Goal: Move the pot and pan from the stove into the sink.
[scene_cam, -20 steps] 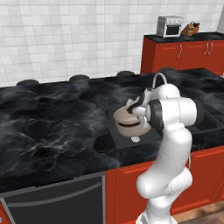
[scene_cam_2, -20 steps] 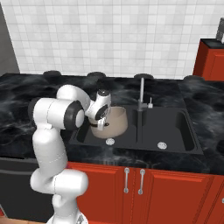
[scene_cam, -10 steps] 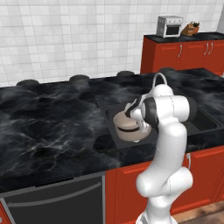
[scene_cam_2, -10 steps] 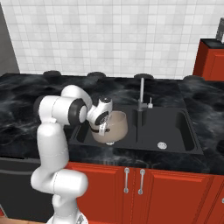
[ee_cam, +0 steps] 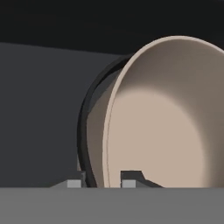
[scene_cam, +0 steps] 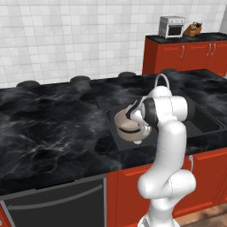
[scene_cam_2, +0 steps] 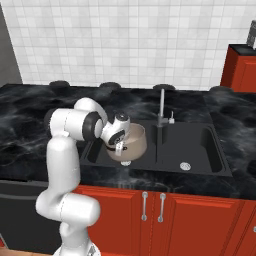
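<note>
A: What is the gripper [ee_cam: 103, 183] doing?
B: Clamped on the rim of the pot [scene_cam_2: 131, 143], one finger either side.
A: And the pot?
B: Hanging from it over the left basin of the sink [scene_cam_2: 200, 167]

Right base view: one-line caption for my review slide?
Gripper, shut on the tilted pot, holds it over the sink.
</note>
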### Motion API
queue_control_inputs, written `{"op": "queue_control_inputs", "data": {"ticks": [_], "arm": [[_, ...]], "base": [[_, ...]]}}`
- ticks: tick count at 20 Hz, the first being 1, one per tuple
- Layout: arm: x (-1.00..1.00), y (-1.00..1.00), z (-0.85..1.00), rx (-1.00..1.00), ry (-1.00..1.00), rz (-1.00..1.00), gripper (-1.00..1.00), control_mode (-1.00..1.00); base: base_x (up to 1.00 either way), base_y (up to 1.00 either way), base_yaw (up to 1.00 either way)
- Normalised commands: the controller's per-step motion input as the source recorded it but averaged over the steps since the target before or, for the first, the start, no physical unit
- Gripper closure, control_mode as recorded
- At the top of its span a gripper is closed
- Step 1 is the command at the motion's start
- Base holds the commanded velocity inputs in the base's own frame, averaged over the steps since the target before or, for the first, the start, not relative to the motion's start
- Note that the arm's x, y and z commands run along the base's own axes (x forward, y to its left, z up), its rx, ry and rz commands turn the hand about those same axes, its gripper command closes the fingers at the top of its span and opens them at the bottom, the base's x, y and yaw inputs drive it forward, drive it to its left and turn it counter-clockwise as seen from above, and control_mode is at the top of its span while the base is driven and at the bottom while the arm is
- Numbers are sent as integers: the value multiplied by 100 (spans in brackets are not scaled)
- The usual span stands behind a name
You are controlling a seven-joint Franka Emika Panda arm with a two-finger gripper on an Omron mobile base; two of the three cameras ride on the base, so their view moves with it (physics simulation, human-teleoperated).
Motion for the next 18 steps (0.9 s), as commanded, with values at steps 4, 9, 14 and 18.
{"op": "queue_control_inputs", "data": {"ticks": [4,9,14,18], "arm": [[7,0,-7,0,-4,0,100,-100],[4,0,-4,0,0,0,100,-100],[14,0,-33,-3,0,0,100,-100],[9,0,-21,-2,0,0,100,-100]], "base": [[0,0,0],[0,0,0],[0,0,0],[0,0,0]]}}
